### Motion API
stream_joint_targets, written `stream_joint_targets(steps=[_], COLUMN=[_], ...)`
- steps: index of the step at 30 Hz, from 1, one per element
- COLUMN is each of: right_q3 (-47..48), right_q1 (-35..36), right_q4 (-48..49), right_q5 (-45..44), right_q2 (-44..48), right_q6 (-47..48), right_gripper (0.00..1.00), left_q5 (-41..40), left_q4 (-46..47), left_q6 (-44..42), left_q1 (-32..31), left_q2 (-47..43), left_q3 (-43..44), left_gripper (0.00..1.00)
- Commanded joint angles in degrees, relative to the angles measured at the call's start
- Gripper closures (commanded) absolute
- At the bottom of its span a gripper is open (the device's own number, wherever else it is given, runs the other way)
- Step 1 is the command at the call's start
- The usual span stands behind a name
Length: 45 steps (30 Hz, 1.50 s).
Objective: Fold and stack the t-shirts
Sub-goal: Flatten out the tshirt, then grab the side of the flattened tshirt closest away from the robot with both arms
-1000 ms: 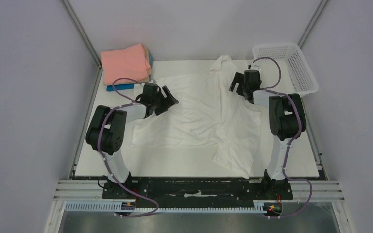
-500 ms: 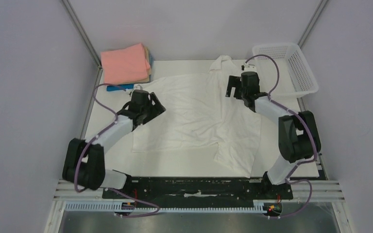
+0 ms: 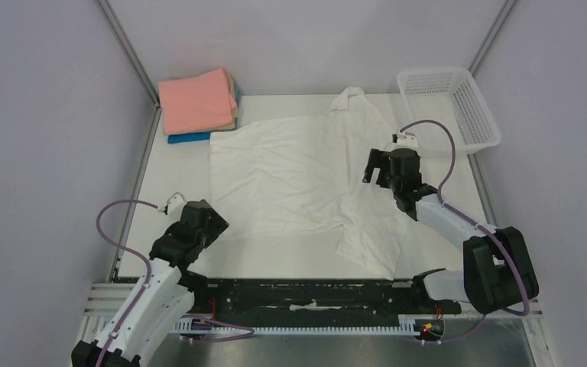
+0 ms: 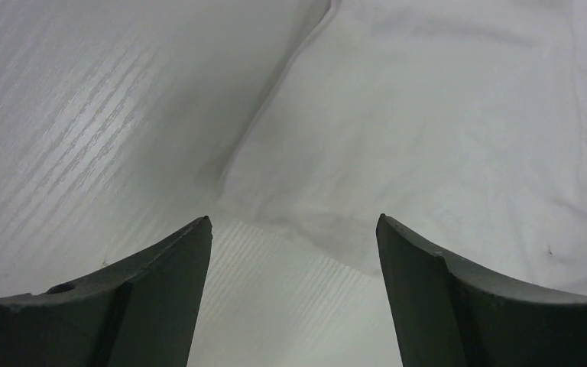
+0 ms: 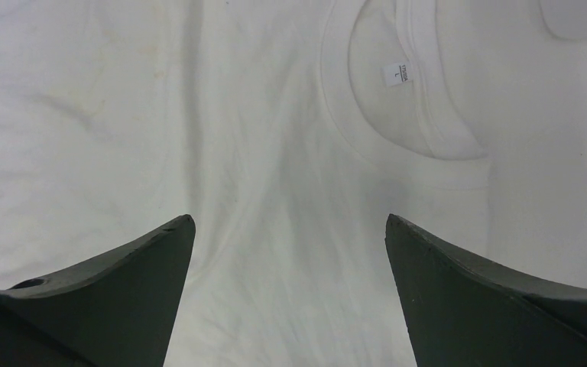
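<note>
A plain white t-shirt (image 3: 298,172) lies spread and wrinkled across the white table. Its near left corner shows in the left wrist view (image 4: 428,138), its collar with a tag in the right wrist view (image 5: 405,115). A stack of folded t-shirts, salmon-pink (image 3: 196,99) on top with tan and blue (image 3: 187,138) under it, sits at the far left corner. My left gripper (image 3: 212,222) is open and empty just off the shirt's near left corner. My right gripper (image 3: 381,164) is open and empty above the shirt's right side.
A white lattice basket (image 3: 449,107) stands at the far right corner. Grey walls close in both sides. The bare table (image 3: 168,191) runs along the left of the shirt, and the black base rail (image 3: 306,294) lies at the near edge.
Both arms have drawn back toward the near edge. The left gripper has moved off the shirt's left side to its near left corner; the right has moved from the collar area toward the middle right.
</note>
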<state>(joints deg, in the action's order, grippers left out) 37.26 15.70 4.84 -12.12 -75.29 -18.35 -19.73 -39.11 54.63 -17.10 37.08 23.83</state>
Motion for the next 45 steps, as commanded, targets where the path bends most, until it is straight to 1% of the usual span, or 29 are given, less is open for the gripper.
stream_joint_targets(steps=[1,3,5,6,10,12,16,17,18,19,24,26,27,29,31,33,35,37,38,43,45], right_q3=[0.5,0.2,0.2,0.4,0.6,0.4,-0.1,-0.3,-0.5,-0.7,-1.4,-0.9,-0.6,-0.1,-0.1,-0.9,-2.2,-3.9,-4.5,-6.5,-7.6], right_q1=[0.2,0.2,0.2,0.2,0.2,0.2,0.2,0.2,0.2,0.2,0.5,2.4,3.8,7.7,11.5,15.1,17.6,20.2,20.9,25.7,26.3], right_q4=[2.6,2.6,2.8,2.8,2.6,2.6,2.6,2.7,2.8,2.7,-0.3,-3.4,-4.7,-11.2,-17.3,-21.5,-23.3,-24.5,-25.0,-36.6,-41.1], right_q5=[0.0,-0.9,-1.5,-1.8,-2.4,-3.0,-4.2,-4.3,-4.3,-4.3,-4.1,-5.7,-6.5,-7.2,-10.1,-11.6,-8.4,-6.1,-3.2,0.8,3.4], right_q2=[1.7,1.8,1.8,1.8,1.6,1.8,2.7,3.0,3.2,3.4,4.7,5.5,5.8,6.1,6.5,7.1,8.4,10.5,11.5,15.1,17.3], right_q6=[-0.3,0.0,0.2,0.6,0.8,0.8,0.9,0.9,0.9,0.9,0.9,2.0,2.8,5.2,4.2,2.4,2.7,0.6,0.9,1.5,1.6], right_gripper=[0.02,0.02,0.02,0.02,0.02,0.02,0.02,0.02,0.02,0.02,0.02,0.02,0.02,0.02,0.02,0.02,0.02,0.02,0.02,0.02,0.02], left_q5=[-3.2,-3.4,-1.8,-0.4,2.4,2.7,4.1,4.3,4.7,5.2,5.8,5.0,4.4,3.5,3.4,2.7,3.2,3.1,2.6,0.6,0.7], left_q4=[-2.0,0.1,2.5,4.1,8.8,10.9,13.5,13.7,14.1,14.7,18.1,17.6,17.4,17.1,17.6,18.0,18.1,17.1,16.2,14.9,14.6], left_q6=[5.7,6.3,6.6,6.4,5.8,5.7,4.7,4.7,4.6,4.5,3.5,2.9,2.7,1.8,0.7,1.6,1.9,2.0,2.3,2.7,2.7], left_q1=[0.0,0.0,0.0,0.0,0.1,0.0,0.0,0.1,0.0,0.0,0.0,0.0,0.0,0.0,0.0,0.0,0.0,0.0,0.0,0.0,0.0], left_q2=[-3.2,-1.7,1.0,3.0,10.2,13.9,20.0,21.1,21.8,22.1,20.6,19.0,18.3,16.8,15.0,13.3,11.7,10.4,9.8,7.9,7.7], left_q3=[-2.8,-4.9,-6.0,-6.2,-5.8,-5.6,-4.0,-3.5,-3.1,-3.0,-4.1,-3.8,-3.8,-3.9,-4.8,-5.9,-6.4,-6.2,-6.1,-6.7,-6.5], left_gripper=[0.16,0.17,0.20,0.23,0.32,0.40,0.69,0.81,0.95,0.98,0.98,0.98,0.98,0.98,0.98,0.98,0.98,0.98,0.98,0.98,0.98])
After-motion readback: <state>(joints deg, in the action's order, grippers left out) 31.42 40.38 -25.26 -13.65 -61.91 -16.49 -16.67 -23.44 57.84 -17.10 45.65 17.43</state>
